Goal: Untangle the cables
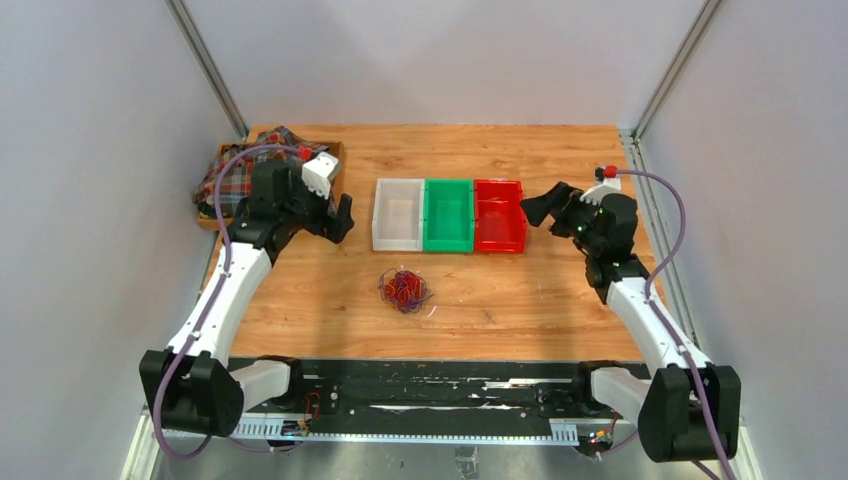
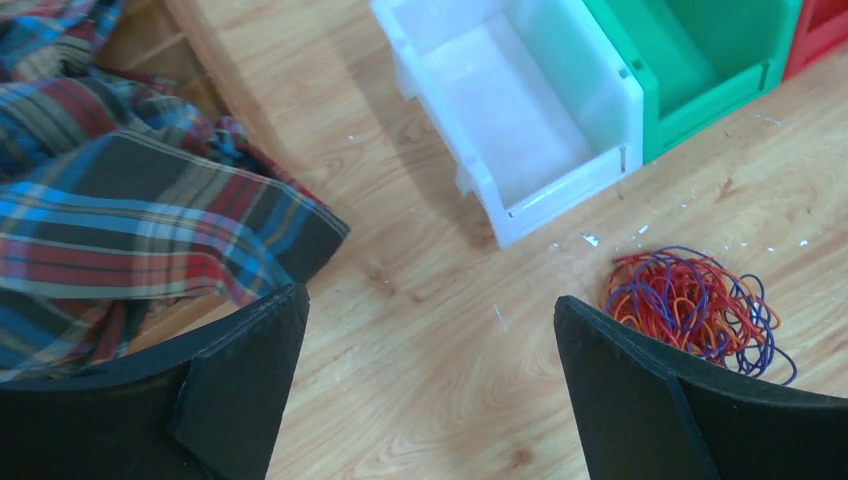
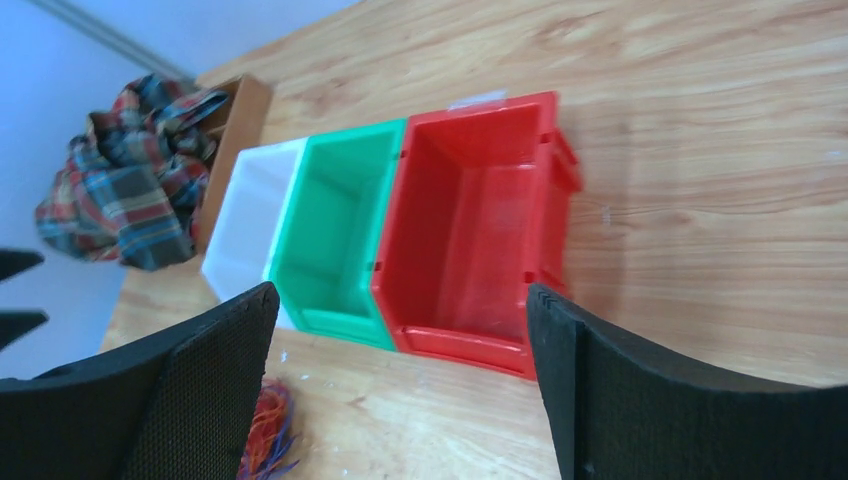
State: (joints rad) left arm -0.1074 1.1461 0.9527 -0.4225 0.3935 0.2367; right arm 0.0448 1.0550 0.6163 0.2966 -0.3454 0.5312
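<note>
Cables [image 1: 404,289] on wooden table [image 1: 520,300] between pale walls [image 1: 90,150]

The cables [image 1: 404,289], thin red, purple and orange wires, lie clumped on the table's middle, toward its near edge

A lab: white panels [image 1: 430,60] enclose a robot worktable [image 1: 520,310].

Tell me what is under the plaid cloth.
A wooden tray shows beneath the plaid cloth, with one end of it sticking out bare. The cloth covers the rest, so whatever else the tray holds cannot be seen.
</note>
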